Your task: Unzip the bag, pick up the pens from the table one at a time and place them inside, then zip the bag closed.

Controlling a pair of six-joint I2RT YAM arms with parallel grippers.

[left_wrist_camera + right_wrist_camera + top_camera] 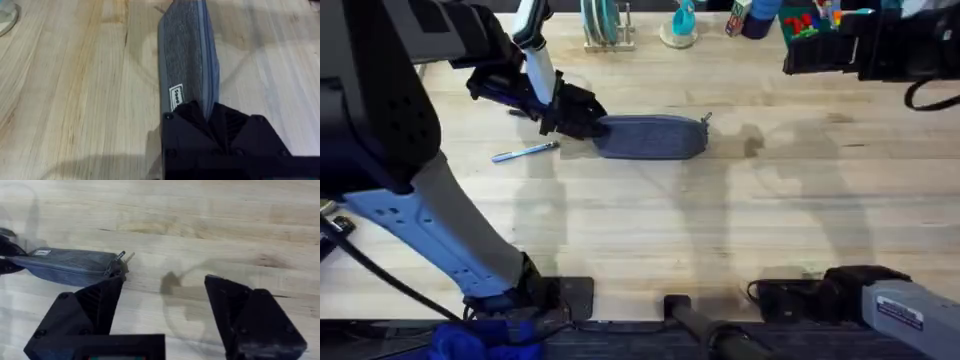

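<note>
The oblong felt-like grey bag [652, 137] lies on the plank table [720, 220] — left gripper [582, 118] pinching its end, a silvery pen [525, 151] nearby; right gripper [165, 315] gapes wide.

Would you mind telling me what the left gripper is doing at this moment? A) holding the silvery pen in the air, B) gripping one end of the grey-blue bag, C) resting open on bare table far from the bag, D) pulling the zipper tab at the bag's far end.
B: the left gripper is clamped on the near end of the bag, while the silvery pen lies on the table beside it.
</note>
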